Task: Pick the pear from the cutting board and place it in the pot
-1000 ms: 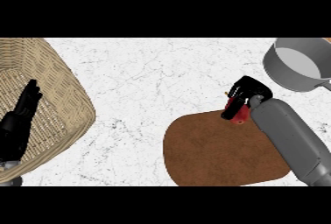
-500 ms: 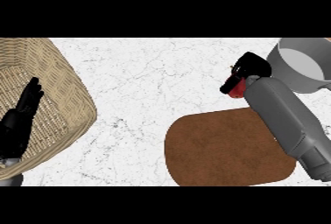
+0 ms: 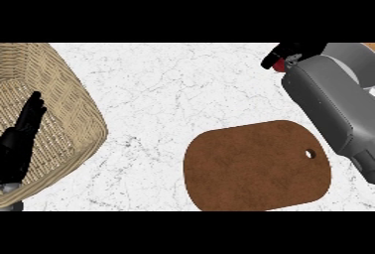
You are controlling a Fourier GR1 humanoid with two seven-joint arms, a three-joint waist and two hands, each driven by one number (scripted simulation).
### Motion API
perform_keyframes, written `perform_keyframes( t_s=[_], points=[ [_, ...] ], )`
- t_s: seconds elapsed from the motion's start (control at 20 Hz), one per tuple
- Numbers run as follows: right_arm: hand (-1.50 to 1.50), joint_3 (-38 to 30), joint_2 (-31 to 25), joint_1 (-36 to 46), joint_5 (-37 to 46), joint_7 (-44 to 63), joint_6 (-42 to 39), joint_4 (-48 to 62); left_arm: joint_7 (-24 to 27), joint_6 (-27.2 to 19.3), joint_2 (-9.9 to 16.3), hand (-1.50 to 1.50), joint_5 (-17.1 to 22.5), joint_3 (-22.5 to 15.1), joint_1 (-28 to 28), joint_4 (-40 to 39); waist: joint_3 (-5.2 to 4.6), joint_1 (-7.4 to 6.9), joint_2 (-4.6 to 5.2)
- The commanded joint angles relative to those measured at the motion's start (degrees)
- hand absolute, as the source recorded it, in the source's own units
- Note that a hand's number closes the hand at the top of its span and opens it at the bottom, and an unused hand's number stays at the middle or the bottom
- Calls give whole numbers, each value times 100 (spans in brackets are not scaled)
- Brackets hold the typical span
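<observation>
The right black hand (image 3: 291, 52) is curled around the red pear (image 3: 277, 63), beside the grey metal pot (image 3: 350, 62); the pear's direction cannot be told. The brown rounded cutting board (image 3: 256, 166) lies bare. The left black hand (image 3: 21, 139) rests open over the woven wicker basket (image 3: 66, 94).

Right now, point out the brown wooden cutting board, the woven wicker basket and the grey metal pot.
brown wooden cutting board (image 3: 253, 166): head view, bare middle of its top.
woven wicker basket (image 3: 70, 96): head view, its right wall.
grey metal pot (image 3: 350, 60): head view, visible rim beyond the right forearm.
</observation>
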State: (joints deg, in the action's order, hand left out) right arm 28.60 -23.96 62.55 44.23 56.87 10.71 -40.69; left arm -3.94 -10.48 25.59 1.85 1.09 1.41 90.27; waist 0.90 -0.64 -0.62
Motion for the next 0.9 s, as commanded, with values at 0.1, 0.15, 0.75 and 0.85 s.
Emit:
perform_keyframes(
  t_s=[0.1,0.15,0.75,0.85],
  points=[
    [150,-412,-308,107,326,222,1001,-94,-431,93,-159,0,46,-175,-232,-127,-85,29,74],
    [150,-411,-261,29,429,222,1211,-38,-410,71,-212,0,-61,-316,-384,-55,-84,-2,81],
    [150,-1409,-1114,-312,166,-914,1686,-7,-709,266,46,0,173,-14,-206,63,-82,10,80],
    [150,-1628,-1391,-224,-44,-1293,1508,121,-313,142,-228,0,26,-211,-487,-62,-84,-20,91]
  ],
)
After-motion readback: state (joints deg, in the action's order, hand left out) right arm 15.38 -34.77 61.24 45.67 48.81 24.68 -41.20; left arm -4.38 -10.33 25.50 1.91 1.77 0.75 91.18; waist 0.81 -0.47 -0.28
